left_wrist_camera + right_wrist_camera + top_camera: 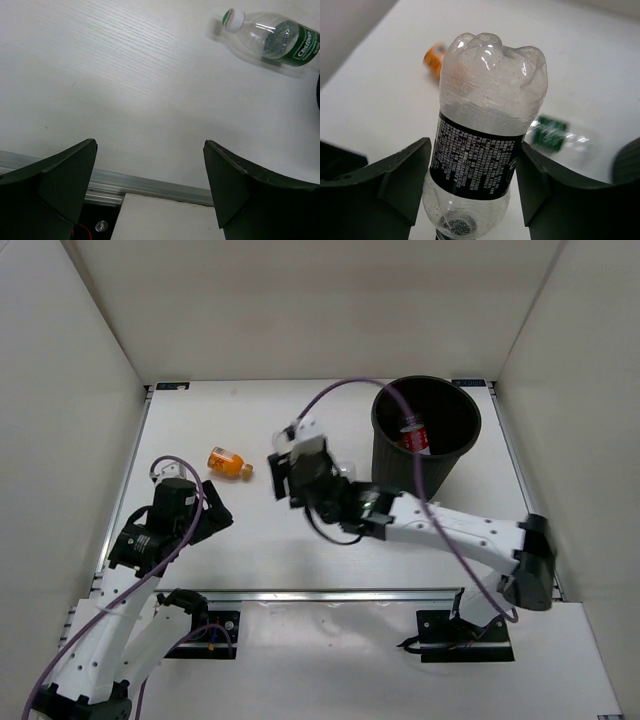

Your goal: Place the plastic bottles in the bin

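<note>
there, the right gripper (472,150) was closed on a clear black-labelled bottle (490,90), left of the black bin (452,462), which held a red-labelled bottle (413,436). the left gripper (150,150) hung wide open and empty over the table (100,75), near a lying green-labelled bottle (280,37); an orange bottle (228,462) lay elsewhere on it.

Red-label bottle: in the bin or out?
In. The top view shows the red-label bottle down inside the bin, below its rim.
</note>
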Tool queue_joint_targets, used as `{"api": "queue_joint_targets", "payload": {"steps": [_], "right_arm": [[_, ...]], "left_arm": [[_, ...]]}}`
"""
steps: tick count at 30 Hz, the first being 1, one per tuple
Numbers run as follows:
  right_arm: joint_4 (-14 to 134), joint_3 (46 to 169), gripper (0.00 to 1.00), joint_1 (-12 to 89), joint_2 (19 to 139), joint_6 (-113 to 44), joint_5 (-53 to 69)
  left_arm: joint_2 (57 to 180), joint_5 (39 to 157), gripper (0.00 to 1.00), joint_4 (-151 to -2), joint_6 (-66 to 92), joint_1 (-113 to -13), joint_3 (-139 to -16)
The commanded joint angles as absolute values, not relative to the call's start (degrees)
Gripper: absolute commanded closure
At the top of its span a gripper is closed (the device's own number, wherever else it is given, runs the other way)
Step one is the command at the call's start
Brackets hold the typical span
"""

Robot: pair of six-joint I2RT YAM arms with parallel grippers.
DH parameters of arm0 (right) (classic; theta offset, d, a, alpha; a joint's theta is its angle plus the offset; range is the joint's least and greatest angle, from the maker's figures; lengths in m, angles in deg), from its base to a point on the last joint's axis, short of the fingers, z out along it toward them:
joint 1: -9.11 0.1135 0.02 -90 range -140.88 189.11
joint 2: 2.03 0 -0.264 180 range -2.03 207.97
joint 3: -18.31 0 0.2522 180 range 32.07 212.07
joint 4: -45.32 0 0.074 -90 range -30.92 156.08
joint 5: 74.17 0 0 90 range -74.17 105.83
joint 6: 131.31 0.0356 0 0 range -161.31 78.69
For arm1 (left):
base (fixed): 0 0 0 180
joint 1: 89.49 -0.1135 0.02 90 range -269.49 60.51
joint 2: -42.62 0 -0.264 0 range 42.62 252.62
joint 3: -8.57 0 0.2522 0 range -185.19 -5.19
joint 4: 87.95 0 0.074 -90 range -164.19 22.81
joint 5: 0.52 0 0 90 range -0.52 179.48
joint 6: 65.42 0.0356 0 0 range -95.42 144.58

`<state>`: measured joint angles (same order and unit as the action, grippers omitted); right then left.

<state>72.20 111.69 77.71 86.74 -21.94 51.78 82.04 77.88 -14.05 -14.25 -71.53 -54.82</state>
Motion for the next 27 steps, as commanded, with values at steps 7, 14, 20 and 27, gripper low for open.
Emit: {"api": "queue_joint_targets", "payload": {"steps": [7, 14, 20, 27], "right_arm": [[70.3, 106.9, 0.88, 38.5, 63.8, -33.5, 31.7], [71.3, 109.1, 0.86, 22.9, 70.6, -33.3, 23.4], [70.1, 102.5, 0.15, 19.7, 68.7, -31.8, 20.9], [74.9, 110.2, 0.01, 24.2, 65.8, -38.2, 34.5]], "left_arm": [[89.6, 79.1, 0.01, -23.5, -14.9, -74.0, -53.4], [99.4, 78.1, 0.01, -28.9, -16.7, -78.0, -55.9], [106.1, 76.4, 0.02, -33.3, -16.7, -82.1, -59.3], [113.2, 75.9, 0.02, -36.9, -16.4, -84.6, -64.0]]}}
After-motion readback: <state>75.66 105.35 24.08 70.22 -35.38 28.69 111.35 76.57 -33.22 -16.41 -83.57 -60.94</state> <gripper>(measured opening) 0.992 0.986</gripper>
